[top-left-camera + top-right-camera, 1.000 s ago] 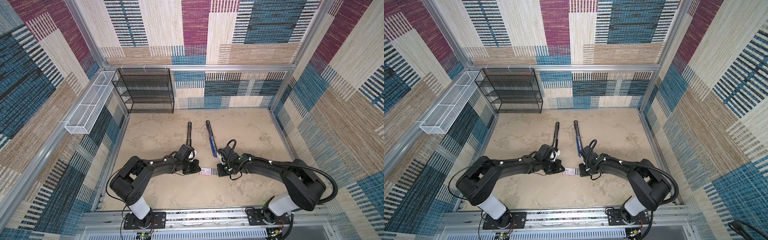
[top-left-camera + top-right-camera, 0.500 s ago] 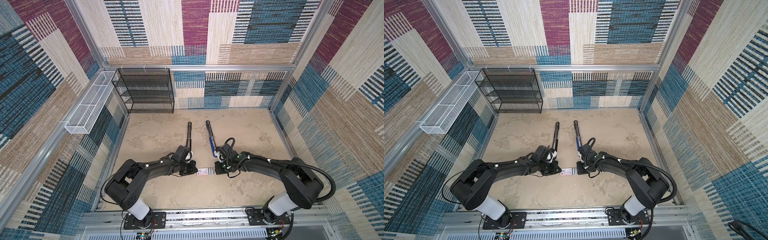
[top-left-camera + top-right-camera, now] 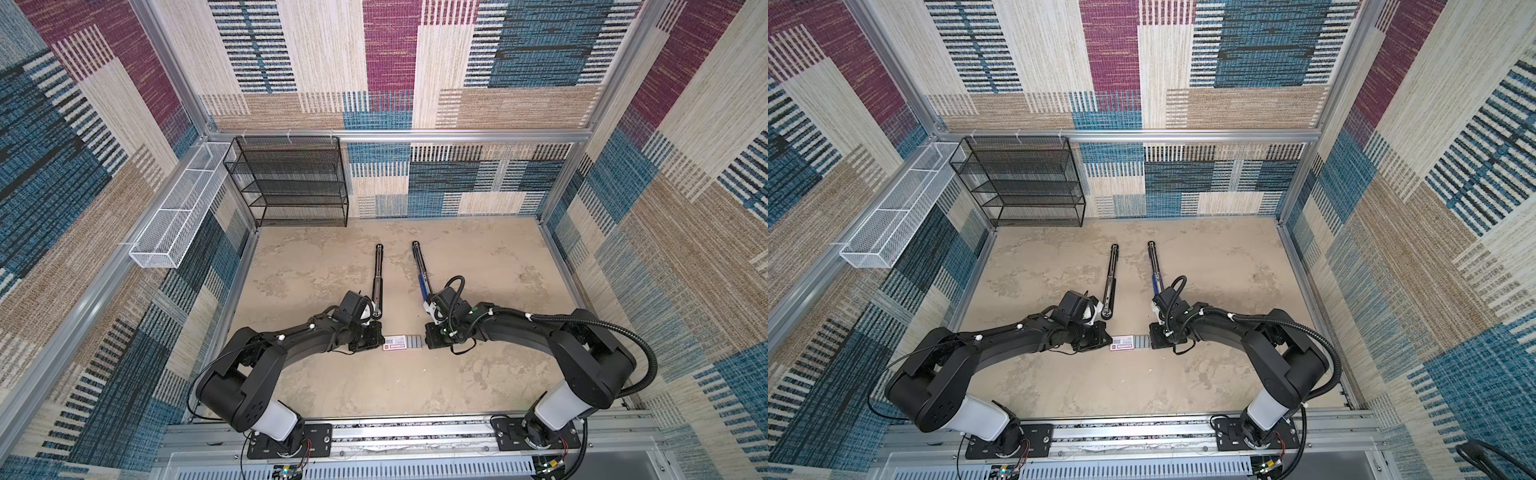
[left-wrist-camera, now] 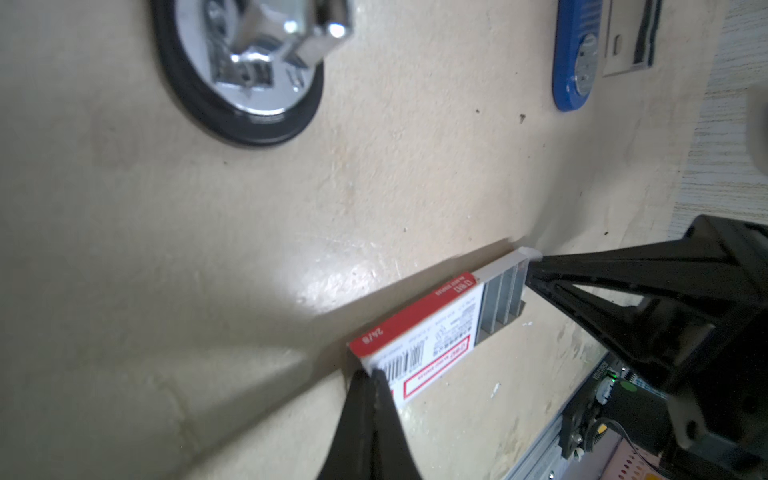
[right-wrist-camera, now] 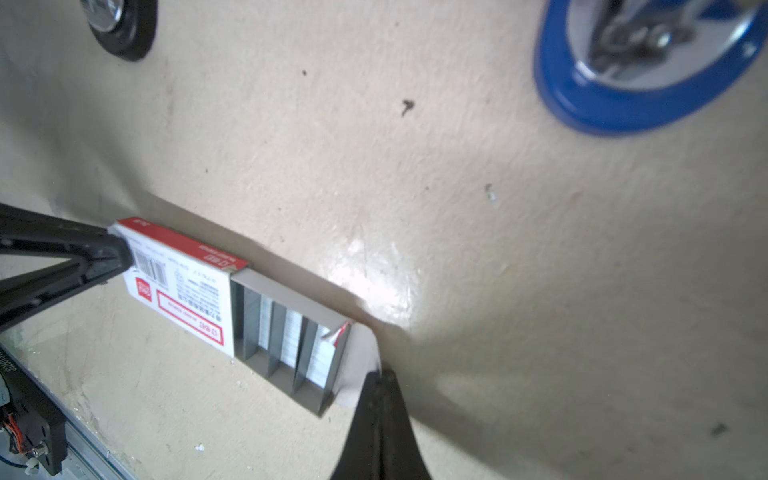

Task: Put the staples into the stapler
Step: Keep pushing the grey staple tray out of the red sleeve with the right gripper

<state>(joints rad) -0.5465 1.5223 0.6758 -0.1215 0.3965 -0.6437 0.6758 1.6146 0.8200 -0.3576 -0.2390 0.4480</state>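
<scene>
The staples (image 5: 286, 332) are grey strips in a tray (image 3: 413, 341) that sticks out to the right of its white-and-red card box (image 3: 395, 341) at the table's middle front. My left gripper (image 4: 368, 374) is shut on the box's left end by the barcode. At the other end, my right gripper (image 5: 380, 374) is shut on the tray's white end flap (image 5: 361, 361). Both top views show the two grippers facing each other across the box. A black stapler (image 3: 377, 274) and a blue stapler (image 3: 420, 272) lie just behind, pointing toward the back wall.
A black mesh shelf (image 3: 291, 183) stands at the back left. On the left wall hangs a white wire basket (image 3: 178, 216). The arms' bases sit on an aluminium rail (image 3: 415, 432) along the front edge. Patterned walls close in three sides.
Both grippers and the staples box have shifted a little to the left. Slightly more of the grey tray shows beyond the card box.
</scene>
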